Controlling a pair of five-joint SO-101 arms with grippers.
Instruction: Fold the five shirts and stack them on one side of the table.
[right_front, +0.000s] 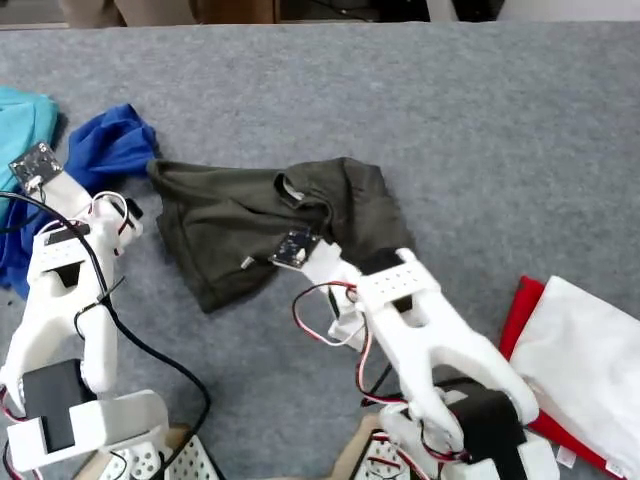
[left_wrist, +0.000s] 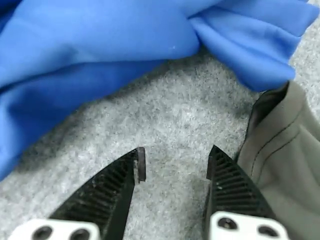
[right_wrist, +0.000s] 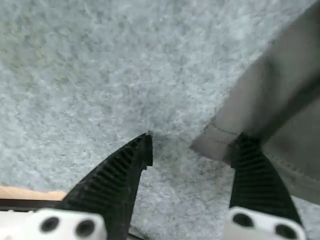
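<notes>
Nearest, the right gripper stands wide open and empty, one finger against the hem of the olive shirt, while the left gripper, less widely spread and empty, hovers over the grey table between that shirt and the blue shirt beyond.

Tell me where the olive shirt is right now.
In the high view the olive shirt lies crumpled mid-table, just right of the blue shirt, with the right end effector open at its near hem.
</notes>
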